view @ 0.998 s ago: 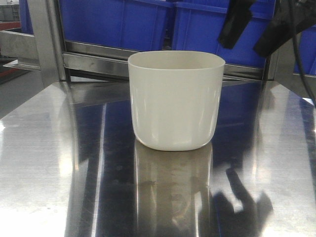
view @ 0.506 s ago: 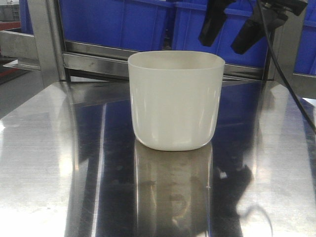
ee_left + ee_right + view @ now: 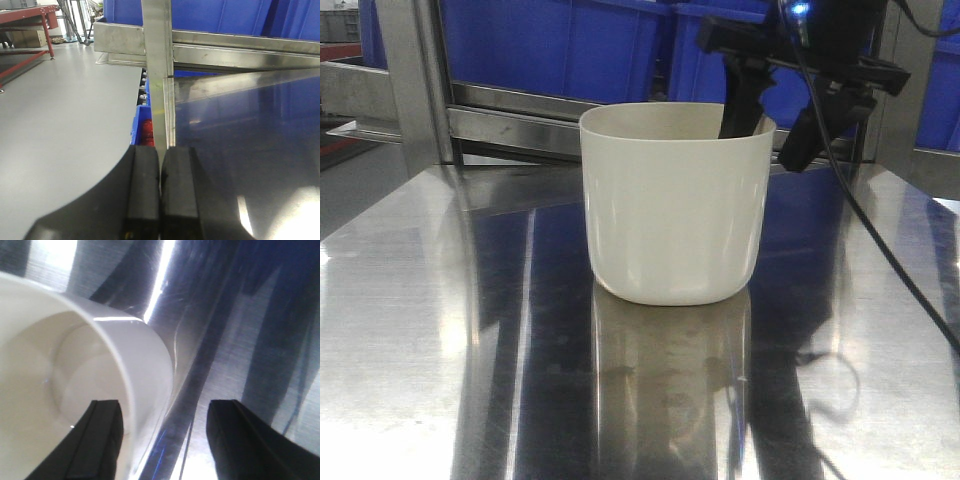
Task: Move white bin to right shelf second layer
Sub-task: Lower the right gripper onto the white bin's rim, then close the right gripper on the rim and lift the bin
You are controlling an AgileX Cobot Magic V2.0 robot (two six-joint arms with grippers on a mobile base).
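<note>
White plastic is shining in the front view. The white bin [image 3: 670,200] is sitting upright in the middle of the shiny steel table [image 3: 420,350]. The right gripper [image 3: 772,125] is hanging over the bin's far right corner. Its jaws are standing apart. One black finger [image 3: 740,100] is poking down inside the bin and the other is staying outside the wall. A black cable [image 3: 880,250] is trailing down from the arm. Blue crates [image 3: 550,40] are sitting behind on a steel rack [image 3: 510,110].

From the left wrist view, the left gripper [image 3: 160,190] is pressing its two black pads together with nothing between them. It is hanging near the table's edge, facing a steel post [image 3: 157,65]. The grey floor [image 3: 60,110] is lying on one side and a red table [image 3: 25,15] is standing far off.

From the right wrist view, the bin's wall is running between the two wide-apart fingers [image 3: 97,440]. The wall is sitting just beside the inside finger. The outside finger is hanging apart from it, over the table. The bin is looking empty inside.
</note>
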